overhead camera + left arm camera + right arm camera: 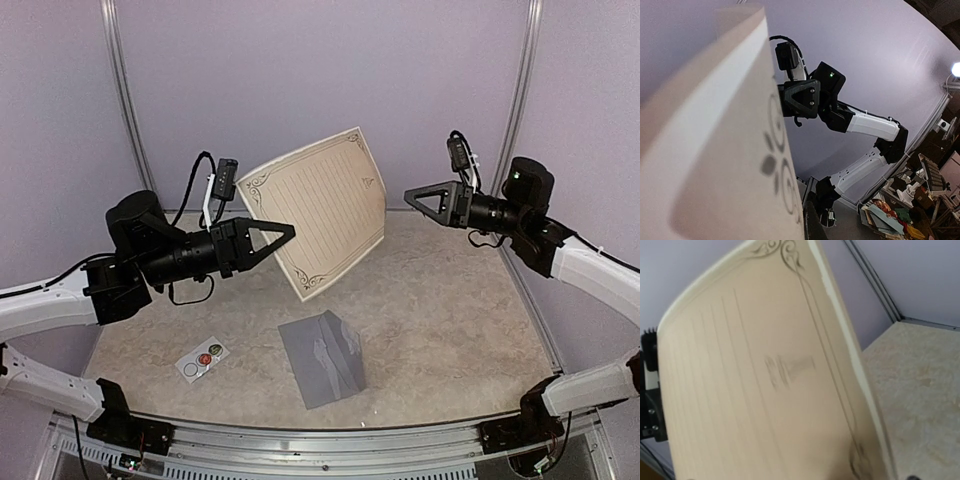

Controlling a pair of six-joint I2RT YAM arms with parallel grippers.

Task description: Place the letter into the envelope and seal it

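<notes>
The letter (320,210) is a cream sheet with an ornate border and ruled lines, held up in the air and tilted. My left gripper (288,229) is shut on its lower left edge. The sheet fills the left of the left wrist view (715,150) and most of the right wrist view (765,380). My right gripper (408,196) hovers just right of the sheet's right edge, apart from it; its jaws are open. It also shows in the left wrist view (799,100), partly behind the sheet. The grey envelope (322,357) lies flat on the table below.
A small white sticker card (202,359) lies on the table left of the envelope. Purple walls with metal posts (125,90) enclose the back and sides. The table's front rail (330,440) runs between the arm bases.
</notes>
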